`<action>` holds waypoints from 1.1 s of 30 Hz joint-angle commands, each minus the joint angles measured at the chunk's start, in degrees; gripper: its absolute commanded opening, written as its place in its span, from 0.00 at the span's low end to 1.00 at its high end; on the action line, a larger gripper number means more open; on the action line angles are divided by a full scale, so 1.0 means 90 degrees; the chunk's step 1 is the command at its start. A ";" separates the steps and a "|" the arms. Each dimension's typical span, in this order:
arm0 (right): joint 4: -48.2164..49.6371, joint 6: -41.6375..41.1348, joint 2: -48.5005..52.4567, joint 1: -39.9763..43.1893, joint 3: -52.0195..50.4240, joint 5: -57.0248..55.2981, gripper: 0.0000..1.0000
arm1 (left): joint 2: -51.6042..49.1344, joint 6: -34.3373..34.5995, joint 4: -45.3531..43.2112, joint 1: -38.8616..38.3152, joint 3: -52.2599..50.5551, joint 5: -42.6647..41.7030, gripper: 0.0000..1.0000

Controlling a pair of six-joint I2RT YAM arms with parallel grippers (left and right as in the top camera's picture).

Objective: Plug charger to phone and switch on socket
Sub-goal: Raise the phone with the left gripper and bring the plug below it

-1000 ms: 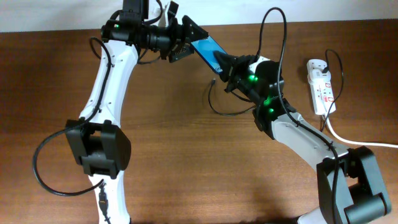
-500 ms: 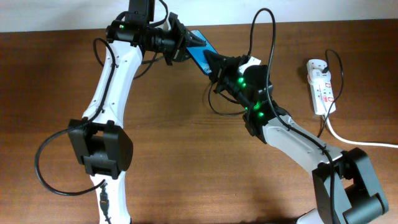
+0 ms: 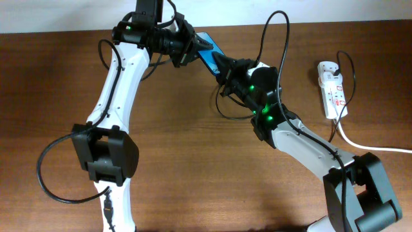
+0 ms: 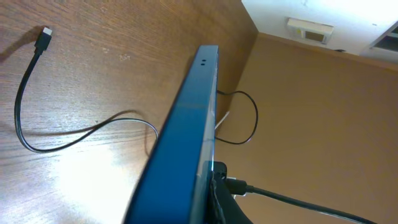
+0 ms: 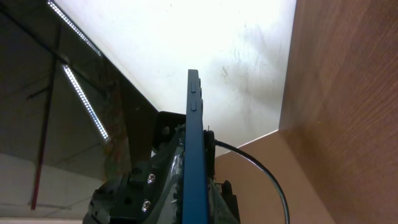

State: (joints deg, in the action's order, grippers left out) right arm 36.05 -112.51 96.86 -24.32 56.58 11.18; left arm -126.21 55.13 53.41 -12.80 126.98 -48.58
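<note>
The phone (image 3: 207, 50), blue-screened, is held above the back of the table between both arms. My left gripper (image 3: 193, 46) is shut on its upper left end. My right gripper (image 3: 222, 64) is shut on its lower right end. In the left wrist view the phone (image 4: 186, 137) runs edge-on away from the jaws. In the right wrist view the phone (image 5: 194, 124) stands edge-on between the fingers (image 5: 168, 186). The charger (image 3: 219, 111) lies looped on the table below the phone, its connector tip (image 4: 46, 31) loose on the wood. The socket (image 3: 332, 90) lies at the far right.
A thick white cord (image 3: 367, 145) runs from the socket off the right edge. The right arm's black cable (image 3: 283, 19) arches above the phone. The brown table (image 3: 193, 167) ends at a white wall just behind the grippers.
The right arm carried the phone a little left and back into the left gripper's open jaws. The left gripper then closed on the phone. The charger has not moved.
</note>
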 commanded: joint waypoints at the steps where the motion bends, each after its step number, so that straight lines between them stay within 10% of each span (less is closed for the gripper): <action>1: 0.0000 0.0971 -0.0029 -0.0172 0.0073 0.0401 0.05 | 0.0131 -0.0430 -0.0022 -0.0058 0.0049 0.1547 0.00; 8: -0.0002 0.0971 -0.0029 -0.0172 0.0073 0.0398 0.26 | 0.0131 -0.0571 -0.0024 -0.0061 0.0049 0.1547 0.00; 14: -0.0061 0.0981 -0.0029 -0.0165 0.0073 0.0396 0.71 | 0.0131 -0.0610 -0.0027 0.0024 0.0049 0.1710 0.00; 18: -0.0525 0.3298 -0.0029 0.0233 0.0070 0.0835 0.88 | 0.0131 -0.1780 -0.0022 0.0486 0.0051 0.0918 0.00; 22: -0.3186 0.5877 -0.0029 0.1382 0.0070 0.1163 0.99 | 0.0131 -0.3942 0.0410 0.1086 0.0051 -0.1520 0.00; 28: -0.4238 0.8014 -0.0010 0.2229 0.0070 0.1829 0.82 | 0.0131 -0.3922 0.1008 0.1175 0.0051 -0.1581 0.00; 33: -0.4306 0.8063 0.1496 0.1559 0.1477 0.2159 0.66 | 0.0131 -0.3626 0.0981 0.1392 0.0051 -0.1384 0.00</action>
State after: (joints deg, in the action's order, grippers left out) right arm 0.75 -40.69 102.98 -9.17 61.56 28.12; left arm -126.02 21.45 62.41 -2.04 126.96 -59.77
